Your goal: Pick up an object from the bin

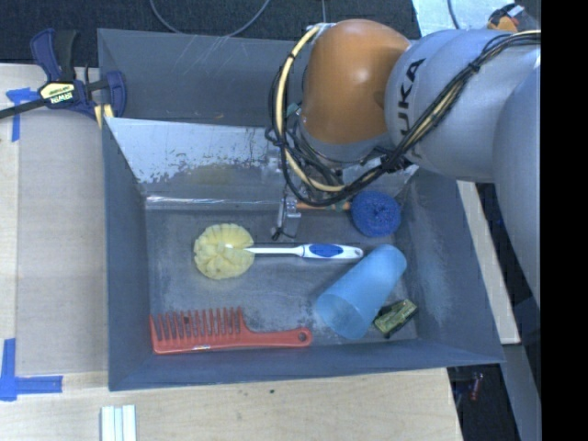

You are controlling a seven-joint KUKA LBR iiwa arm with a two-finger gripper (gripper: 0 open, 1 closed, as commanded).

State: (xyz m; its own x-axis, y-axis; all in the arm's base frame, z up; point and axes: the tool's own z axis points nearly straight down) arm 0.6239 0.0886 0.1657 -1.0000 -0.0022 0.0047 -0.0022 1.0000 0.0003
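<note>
My gripper (288,220) hangs low in the middle of the bin, mostly hidden under the arm's orange cover. Just below it lies a dish brush (276,252) with a round yellow head at the left and a white and blue handle pointing right. The gripper's tip stands just above the middle of that handle, slightly behind it. A blue round scrubber (376,211) rests to the gripper's right, near the bin's right wall.
A light blue plastic cup (360,292) lies on its side at the front right, with a small dark olive piece (395,317) beside it. A red comb (230,331) lies along the front wall. The arm covers the bin's back right.
</note>
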